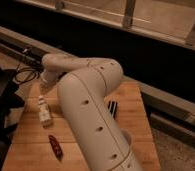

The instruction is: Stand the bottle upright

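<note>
Camera view: white arm fills centre frame, reaching toward 10 o'clock over the wooden surface [131,107]. Claw [42,91] sits at the arm's far end, low over the left part of the surface; cannot tell whether it is wide or narrow. Bottle [44,114] lies just below the claw, toward 6 o'clock, cap end nearest the claw. Small dark red object [55,146] at 6 o'clock of the bottle. Black rectangular bar [112,108] at 3 o'clock, partly hidden by the arm.
</note>
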You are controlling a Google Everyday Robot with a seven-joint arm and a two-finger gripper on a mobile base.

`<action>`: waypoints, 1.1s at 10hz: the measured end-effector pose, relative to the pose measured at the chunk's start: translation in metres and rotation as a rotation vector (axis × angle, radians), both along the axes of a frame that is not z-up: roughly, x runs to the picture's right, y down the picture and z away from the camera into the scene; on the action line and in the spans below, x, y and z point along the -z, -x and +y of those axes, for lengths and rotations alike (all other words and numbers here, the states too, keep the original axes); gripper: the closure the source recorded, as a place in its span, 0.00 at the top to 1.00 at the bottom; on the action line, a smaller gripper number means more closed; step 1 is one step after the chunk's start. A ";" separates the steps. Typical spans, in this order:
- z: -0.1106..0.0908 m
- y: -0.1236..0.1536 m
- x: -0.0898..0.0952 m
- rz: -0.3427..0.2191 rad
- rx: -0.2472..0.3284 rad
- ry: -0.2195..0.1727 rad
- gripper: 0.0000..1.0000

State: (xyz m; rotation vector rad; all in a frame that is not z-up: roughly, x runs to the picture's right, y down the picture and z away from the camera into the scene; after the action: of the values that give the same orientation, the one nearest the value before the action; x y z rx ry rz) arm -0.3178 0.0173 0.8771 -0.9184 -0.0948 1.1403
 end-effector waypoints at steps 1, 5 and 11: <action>0.000 0.004 0.002 -0.018 -0.005 -0.001 0.40; 0.010 0.012 0.005 -0.066 -0.009 0.033 0.78; 0.034 0.026 -0.010 -0.102 0.017 0.094 0.80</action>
State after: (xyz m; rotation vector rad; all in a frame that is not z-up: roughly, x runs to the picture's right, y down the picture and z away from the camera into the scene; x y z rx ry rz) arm -0.3442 0.0509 0.8875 -1.0593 -0.1176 1.0894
